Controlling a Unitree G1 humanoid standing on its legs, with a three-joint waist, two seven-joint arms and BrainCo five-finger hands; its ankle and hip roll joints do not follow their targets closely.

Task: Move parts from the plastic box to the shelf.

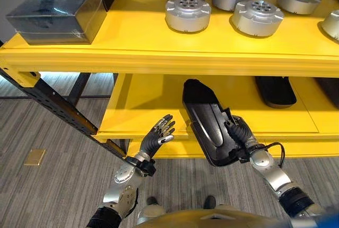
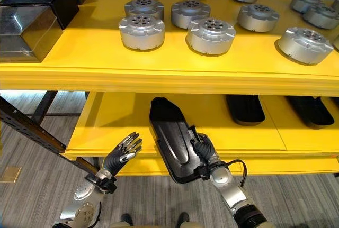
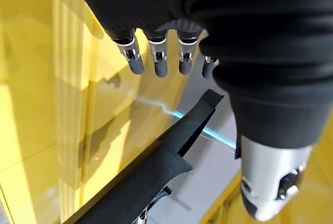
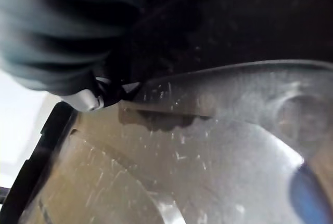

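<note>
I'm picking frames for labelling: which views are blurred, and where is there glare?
Right wrist view: blurred, too close to the black part, pale sheen across it. Left wrist view: sharp fingers, their shadows on the yellow shelf. Eye views: clear, highlights on the silver discs and the glossy box.

The lower shelf [image 2: 106,119] lies bare and yellow on its left half, where the left hand [image 2: 123,151] hangs with straight fingers just off the front edge, nothing between it and that room. The long black part [image 2: 170,138], gripped at its near end by the right hand [image 2: 204,151], lies slanted across the shelf's middle and overhangs the front edge, and two more black parts [image 2: 246,109] lie to its right with a yellow strip between. Overhead, the upper shelf [image 2: 169,74] with its silver round parts [image 2: 211,36] and dark boxes [image 2: 24,24] caps the opening.
</note>
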